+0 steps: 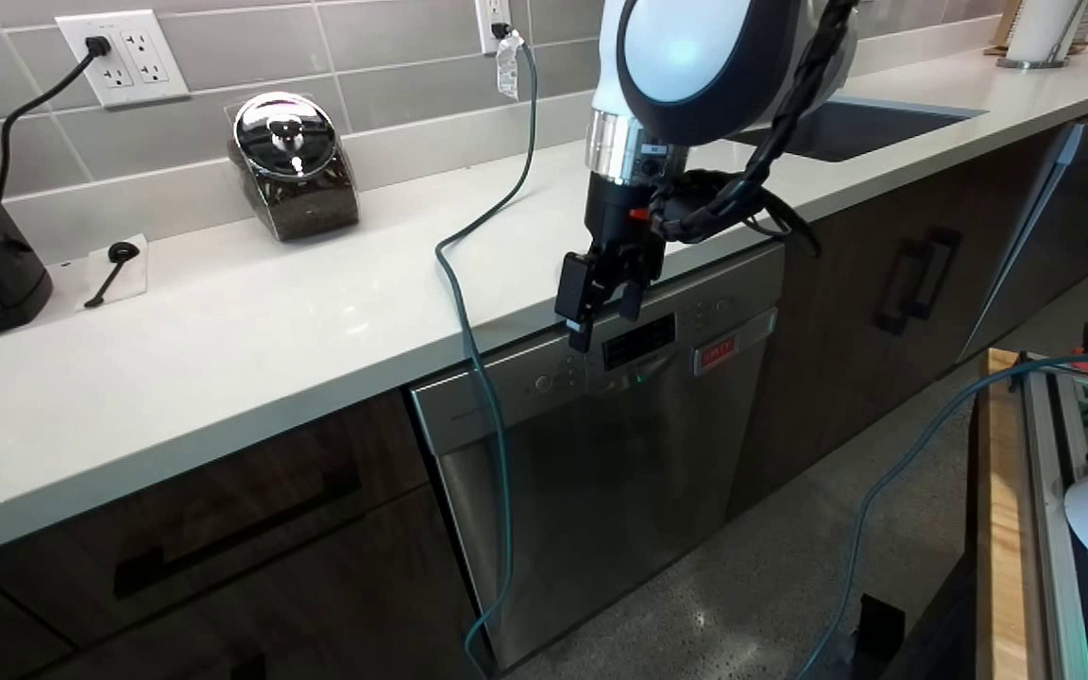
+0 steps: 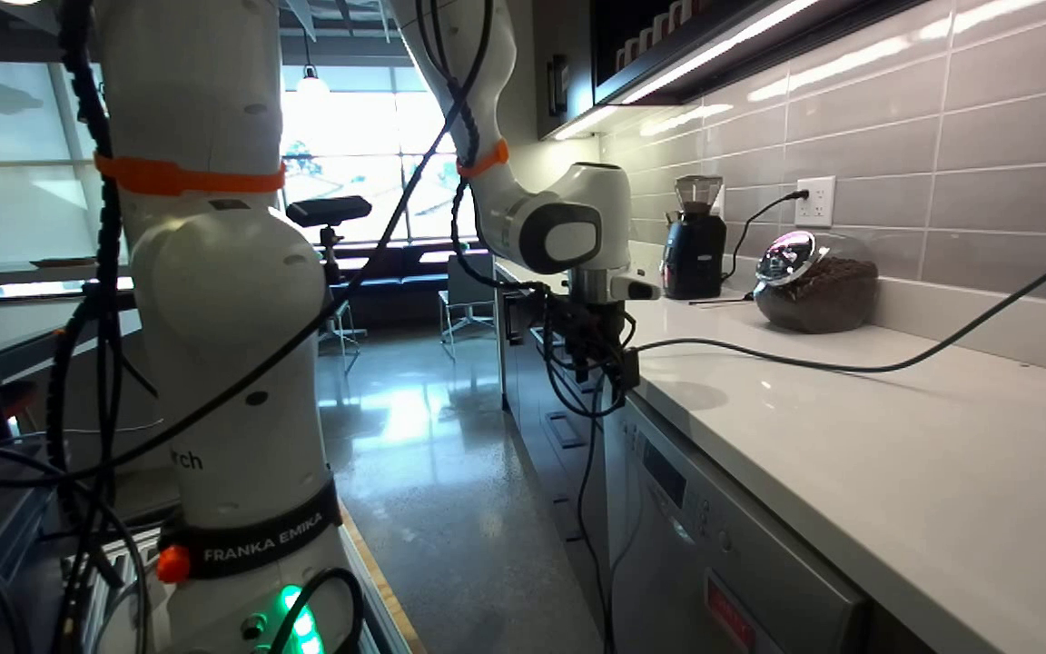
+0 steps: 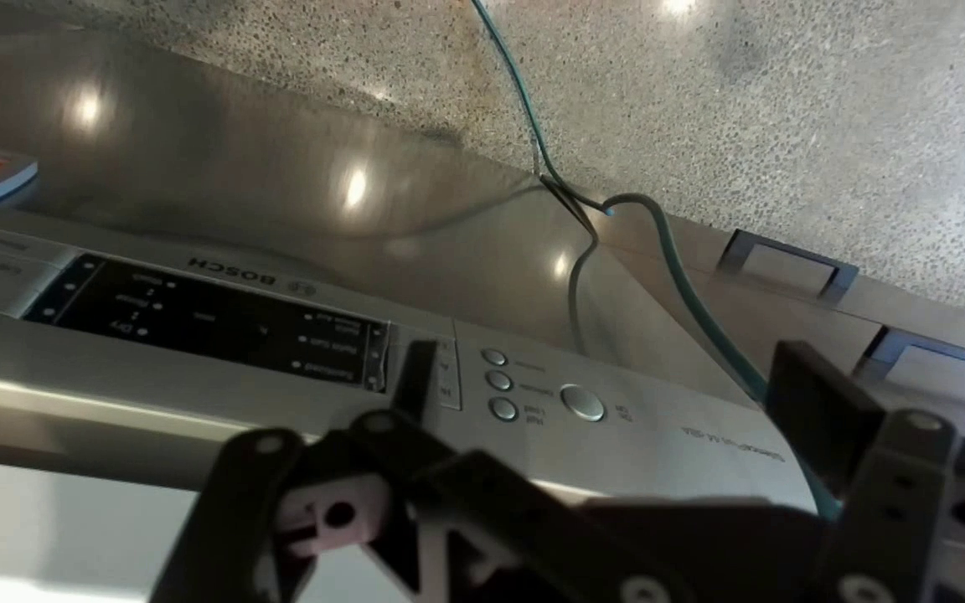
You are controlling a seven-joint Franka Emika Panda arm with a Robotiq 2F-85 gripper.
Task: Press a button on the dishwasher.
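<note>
Claw [image 3: 616, 394]: fingers spread wide, nothing held between them; it hangs at the front edge of the worktop [image 1: 223, 359].
Control strip [image 3: 533, 444]: just beside the fingertips; whether either one touches it, I cannot tell.
Buttons: three small round buttons [image 3: 499, 381] and a larger round button [image 3: 582, 403] show between the fingers in the wrist view.
Display [image 3: 214, 322]: dark, with no lit readout that I can make out.
Dishwasher [image 1: 620, 482]: built in under the worktop, door closed, a red label [image 1: 718, 353] near its top; a cable [image 1: 503, 463] hangs across its front.
Done so far: the reach looks nearly complete, I judge, with the claw at the panel; no press can be confirmed.
Left to do: settle on one button, line up a fingertip, push, then back off.
Jar [image 1: 313, 203]: by the tiled wall, well apart from the claw.
</note>
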